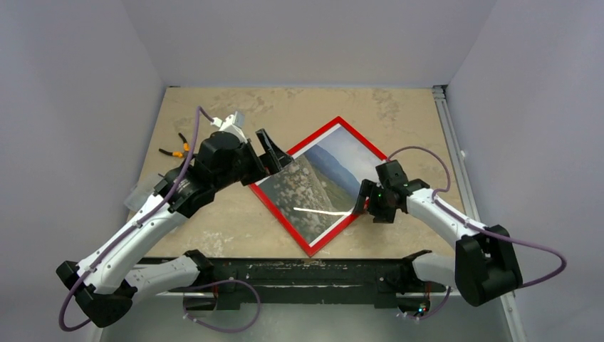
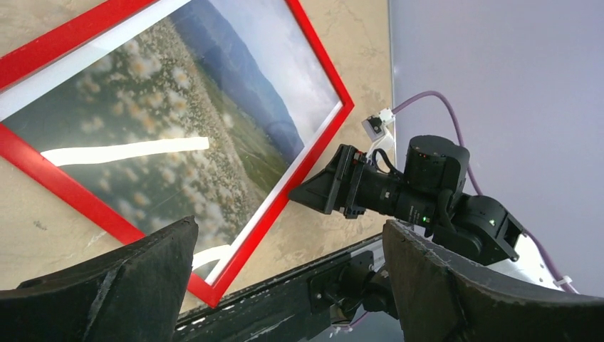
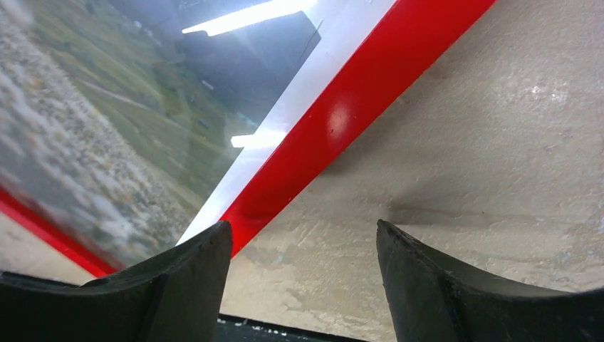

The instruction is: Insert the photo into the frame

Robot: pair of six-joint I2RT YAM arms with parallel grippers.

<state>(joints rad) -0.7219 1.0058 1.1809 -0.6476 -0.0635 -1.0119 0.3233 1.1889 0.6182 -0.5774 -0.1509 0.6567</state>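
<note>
The red frame [image 1: 363,137] lies flat, front up, turned like a diamond in the middle of the table. The landscape photo [image 1: 320,185] shows through its pane with a white border on two opposite sides only. My left gripper [image 1: 279,158] is open and empty, above the frame's left corner. My right gripper [image 1: 365,203] is open and empty, low at the frame's lower right edge. In the left wrist view the frame [image 2: 71,192] and photo [image 2: 178,107] lie beyond my open left gripper [image 2: 288,228]. In the right wrist view the frame's red edge [image 3: 356,107] and photo [image 3: 92,142] lie just ahead of my right gripper [image 3: 303,228].
A small orange and black tool [image 1: 178,147] lies at the back left of the table. A metal rail [image 1: 445,135] runs along the right edge. The black base bar [image 1: 306,271] lies close to the frame's near corner. White walls enclose the table.
</note>
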